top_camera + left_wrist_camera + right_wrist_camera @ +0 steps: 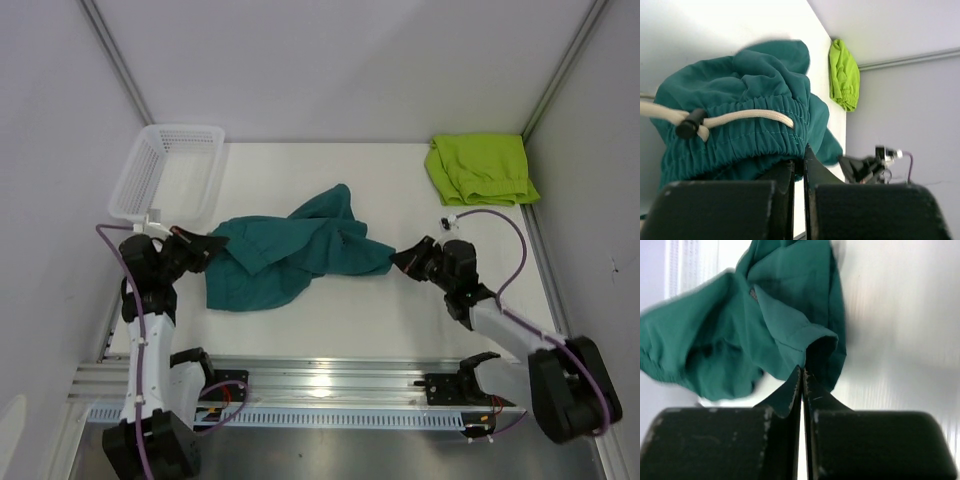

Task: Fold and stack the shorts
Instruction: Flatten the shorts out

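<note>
Shorts, two pairs: teal pair [290, 255] clamped by left gripper [216, 244] and right gripper [398, 261] — green pair [480, 170] lies well apart.

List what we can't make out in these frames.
Left wrist: how much waistband of the crumpled dark teal fabric shorts the left fingers pinch; fabric bulges over them.
Right wrist: the shorts' left edge, blurred.
Top external: drawstring and logo of the folded lime green fabric shorts, hidden in folds.

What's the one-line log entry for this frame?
teal shorts: bunched, held at both ends | left gripper: shut on waistband | right gripper: shut on opposite end | green shorts: folded, far-right corner
</note>
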{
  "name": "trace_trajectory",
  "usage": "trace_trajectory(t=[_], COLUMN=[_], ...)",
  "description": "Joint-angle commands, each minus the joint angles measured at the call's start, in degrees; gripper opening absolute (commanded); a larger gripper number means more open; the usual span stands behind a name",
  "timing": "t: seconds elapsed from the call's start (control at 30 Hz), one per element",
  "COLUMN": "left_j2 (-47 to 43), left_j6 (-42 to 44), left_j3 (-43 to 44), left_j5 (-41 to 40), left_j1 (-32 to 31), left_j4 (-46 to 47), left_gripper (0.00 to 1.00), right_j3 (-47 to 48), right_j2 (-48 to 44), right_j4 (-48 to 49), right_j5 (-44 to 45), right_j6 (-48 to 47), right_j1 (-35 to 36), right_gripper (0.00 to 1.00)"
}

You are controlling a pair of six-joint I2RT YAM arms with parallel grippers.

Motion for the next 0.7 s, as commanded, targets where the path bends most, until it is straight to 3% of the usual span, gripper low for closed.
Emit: trace_trajectory(t=[0.0, 0.1, 0.27, 0.37, 0.47, 0.5, 0.57, 0.67], left_j2=[3.63, 6.08, 9.96, 11.72, 12.42, 12.25, 10.93, 8.13], left_j6=[-3.99, -5.05, -3.20, -2.41, -1.53, -0.92, 0.22, 3.47], left_j3=[1.65, 0.42, 0.59, 0.94, 1.12, 1.12, 1.47, 1.99], left_j5=[3.18, 3.63, 2.84, 2.75, 4.23, 4.68, 4.77, 4.59], left_j1=[2.08, 3.83, 7.08, 9.28, 10.95, 10.96, 10.96, 10.96], left_j4=[9.48, 13.26, 13.89, 14.06, 13.45, 13.19, 9.86, 2.67], left_gripper=[0.00, 0.00, 0.00, 0.10, 0.44, 0.72, 0.92, 0.98], right_j3=[-4.67, -9.41, -14.43, -13.82, -12.68, -12.42, -12.06, -11.89], right_j2=[-10.08, -20.54, -34.34, -35.69, -34.11, -32.54, -31.12, -28.66], right_j4=[-10.97, -17.47, -26.43, -29.26, -29.62, -29.44, -28.57, -26.63], right_j5=[11.16, 17.93, 21.45, 24.01, 25.07, 25.07, 24.72, 24.19], right_j6=[-6.03, -5.25, -1.91, -1.03, -1.11, -1.11, -0.94, -0.76], right_j1=[6.13, 9.75, 12.92, 14.16, 14.07, 14.07, 14.07, 14.07], right_gripper=[0.00, 0.00, 0.00, 0.00, 0.00, 0.00, 0.00, 0.00])
